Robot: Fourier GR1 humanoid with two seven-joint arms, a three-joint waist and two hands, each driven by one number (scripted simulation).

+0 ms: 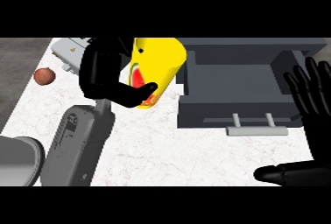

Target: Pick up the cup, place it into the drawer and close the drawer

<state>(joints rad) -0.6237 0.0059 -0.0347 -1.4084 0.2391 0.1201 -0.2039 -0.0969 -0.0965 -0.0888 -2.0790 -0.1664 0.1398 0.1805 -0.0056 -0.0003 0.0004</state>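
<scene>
At the far left a small reddish-brown fruit lay by itself near the counter's edge, and behind it a pale grey appliance sat at the back corner. Next came the left hand, black and raised above the counter on its grey forearm, its fingers and thumb curled round the yellow cup, which it held off the surface, tilted, with the thumb crossing low over the printed red and green picture on the side. The cup looked to me like a light, stiff, smooth-walled thing, probably a little slippery, so a wrap round the middle of its body, much as it was being held, seemed the sensible place to take it; gripping near the rim might have let it swing. It hung just left of the drawer, not yet over the opening. The drawer itself, dark grey, stood pulled out with its cavity open, a pale bar handle on its front toward me. Farthest right, the right hand rested with fingers straight and spread, pointing up, by the drawer's right side, holding nothing. The counter was white marble with faint veining, bare in front of the drawer, and beyond its left edge the floor showed dull grey.
</scene>
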